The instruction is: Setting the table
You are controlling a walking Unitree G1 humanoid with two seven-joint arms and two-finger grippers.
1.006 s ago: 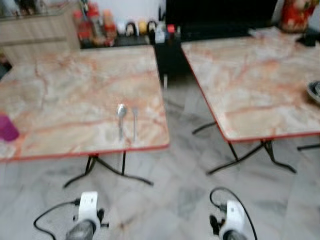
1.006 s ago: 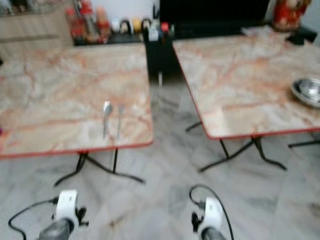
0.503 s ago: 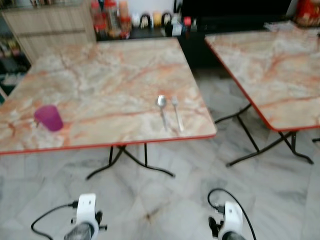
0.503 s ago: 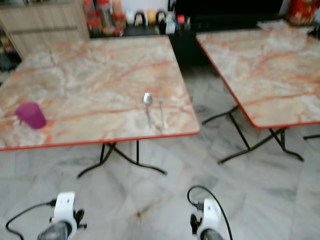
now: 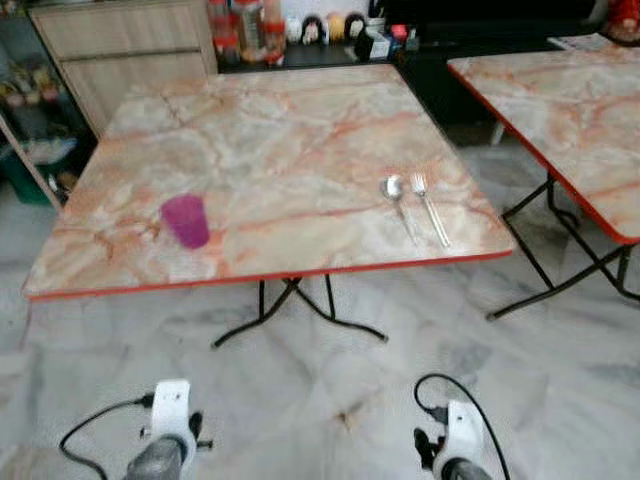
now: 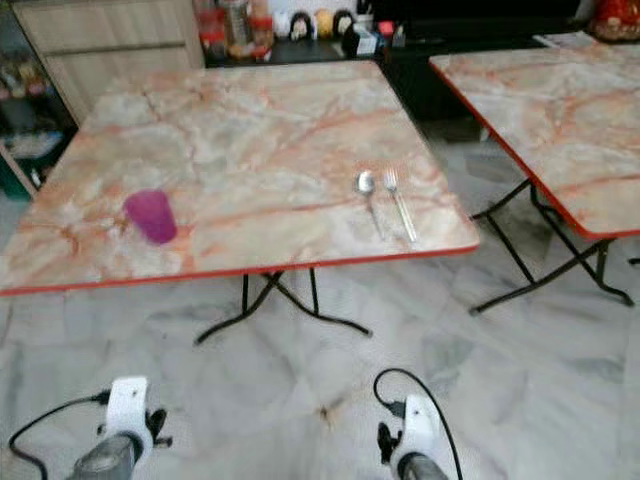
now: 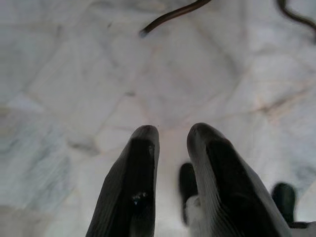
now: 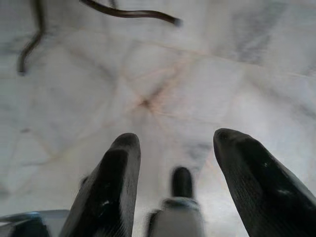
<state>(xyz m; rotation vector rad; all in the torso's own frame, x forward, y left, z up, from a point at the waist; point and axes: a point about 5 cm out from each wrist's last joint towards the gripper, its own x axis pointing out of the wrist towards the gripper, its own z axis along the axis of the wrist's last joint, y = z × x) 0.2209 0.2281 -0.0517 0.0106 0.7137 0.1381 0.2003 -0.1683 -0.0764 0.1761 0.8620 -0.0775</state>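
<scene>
Hanging low over the floor (image 5: 330, 400), my left gripper (image 7: 170, 136) and right gripper (image 8: 180, 143) are both spread apart and empty. Ahead of them on the table (image 5: 280, 130), the purple cup (image 5: 186, 220) stands up beyond my left gripper. The spoon (image 5: 398, 200) and fork (image 5: 430, 208) lie side by side beyond my right gripper.

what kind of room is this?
Likely a home dining area: two marble-pattern folding tables, one set with a spoon, fork and purple cup, a wooden cabinet behind, marble tile floor.

head eyes: forward-down, share table (image 5: 280, 150) | wrists: near, facing floor (image 7: 74, 74)
</scene>
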